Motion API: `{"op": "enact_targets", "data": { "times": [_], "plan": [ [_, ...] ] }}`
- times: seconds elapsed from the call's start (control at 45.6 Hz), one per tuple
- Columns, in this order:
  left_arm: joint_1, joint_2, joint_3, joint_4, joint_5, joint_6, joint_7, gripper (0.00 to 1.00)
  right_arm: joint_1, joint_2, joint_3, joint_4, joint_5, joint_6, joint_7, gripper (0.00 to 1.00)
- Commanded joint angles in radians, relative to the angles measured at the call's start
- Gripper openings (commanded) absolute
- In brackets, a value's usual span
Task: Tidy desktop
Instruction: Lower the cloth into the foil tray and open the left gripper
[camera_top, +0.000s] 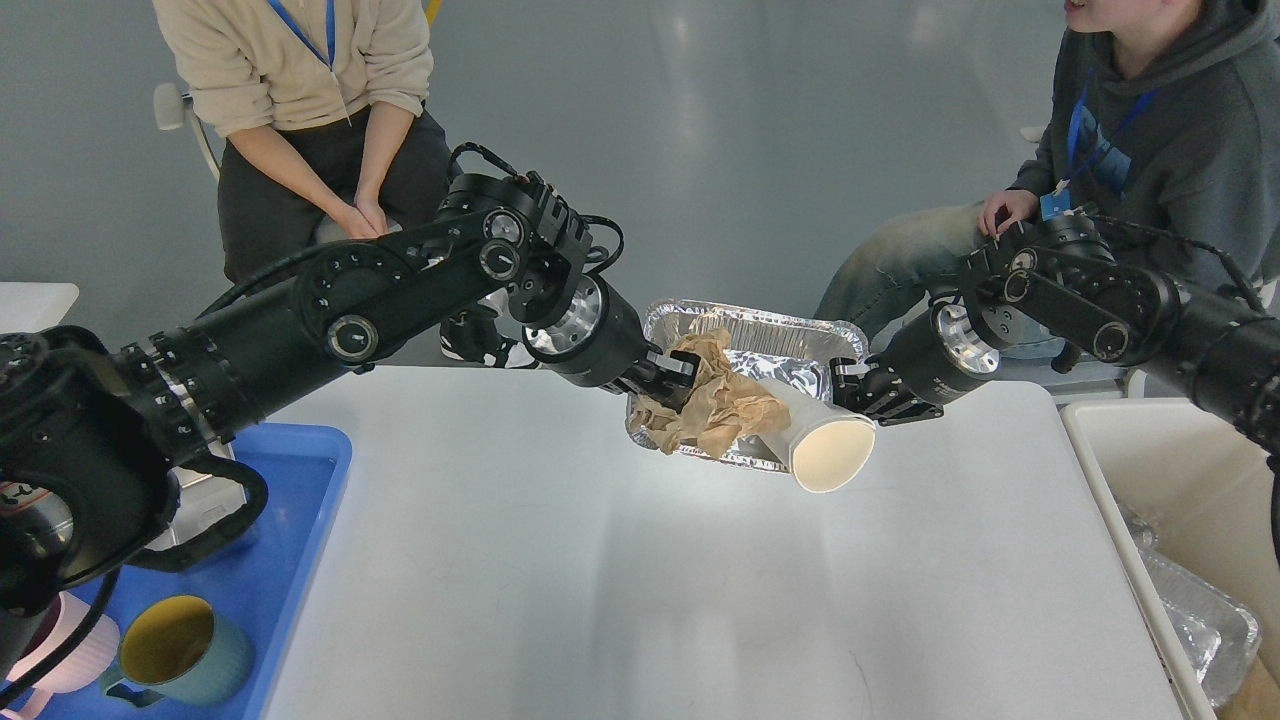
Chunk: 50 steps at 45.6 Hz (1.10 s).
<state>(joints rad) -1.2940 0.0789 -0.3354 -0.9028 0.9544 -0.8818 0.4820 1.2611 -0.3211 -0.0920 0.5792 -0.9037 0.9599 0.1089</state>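
The white desktop (620, 590) fills the lower view. A foil tray (770, 335) is tilted at its far edge, with a white paper cup (825, 445) lying in it, mouth toward me. My right gripper (852, 385) is shut on the foil tray's right rim. My left gripper (672, 378) is shut on a crumpled brown paper wad (715, 405) that now lies inside the tray's left half, against the cup.
A blue plastic tray (300, 500) at the left edge holds a teal mug (190, 655) and a pink mug (60, 650). A cream-white bin (1180, 480) with foil trays stands at the right. Two people sit beyond the table.
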Motion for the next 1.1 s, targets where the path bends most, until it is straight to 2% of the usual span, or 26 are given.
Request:
{"op": "enact_targets", "data": {
  "times": [0.0, 0.241, 0.307, 0.373, 0.416, 0.438, 0.526, 0.57, 0.657, 1.008, 1.074],
  "plan": [
    [0.008, -0.057, -0.002, 0.056, 0.026, 0.055, -0.016, 0.03, 0.0, -0.003, 0.0, 0.001, 0.0, 0.0, 0.0, 0.0],
    [0.025, -0.08, 0.001, 0.093, 0.055, 0.136, -0.031, 0.04, -0.002, -0.006, 0.001, 0.001, 0.0, 0.0, 0.0, 0.0],
    [0.038, -0.08, 0.001, 0.093, 0.07, 0.153, -0.031, 0.07, -0.002, -0.006, 0.0, 0.001, 0.0, 0.0, 0.0, 0.0],
    [0.044, -0.08, 0.001, 0.093, 0.073, 0.161, -0.031, 0.14, -0.002, -0.006, 0.001, -0.001, 0.0, 0.0, 0.0, 0.0],
    [0.05, -0.079, -0.001, 0.093, 0.072, 0.165, -0.031, 0.24, -0.002, -0.006, 0.001, 0.001, 0.0, 0.0, 0.0, 0.0],
    [0.05, -0.079, -0.001, 0.093, 0.07, 0.168, -0.031, 0.32, -0.002, -0.006, 0.001, -0.001, 0.0, 0.0, 0.0, 0.0],
    [0.053, -0.077, -0.002, 0.093, 0.067, 0.178, -0.045, 0.81, -0.003, -0.006, 0.0, -0.006, 0.0, 0.0, 0.0, 0.0],
    [0.053, -0.077, -0.002, 0.093, 0.061, 0.179, -0.057, 0.91, -0.006, -0.006, 0.0, -0.006, 0.0, 0.0, 0.0, 0.0],
    [0.053, -0.076, -0.008, 0.093, 0.06, 0.181, -0.071, 0.97, -0.008, -0.006, 0.0, -0.007, 0.0, 0.0, 0.0, 0.0],
    [0.042, -0.057, -0.059, 0.093, -0.008, 0.176, -0.086, 0.97, -0.008, -0.006, -0.002, -0.009, 0.0, 0.0, 0.0, 0.0],
    [0.042, -0.042, -0.112, 0.093, -0.055, 0.175, -0.086, 0.97, -0.009, -0.007, -0.005, -0.01, -0.001, 0.0, 0.0, 0.0]
  ]
}}
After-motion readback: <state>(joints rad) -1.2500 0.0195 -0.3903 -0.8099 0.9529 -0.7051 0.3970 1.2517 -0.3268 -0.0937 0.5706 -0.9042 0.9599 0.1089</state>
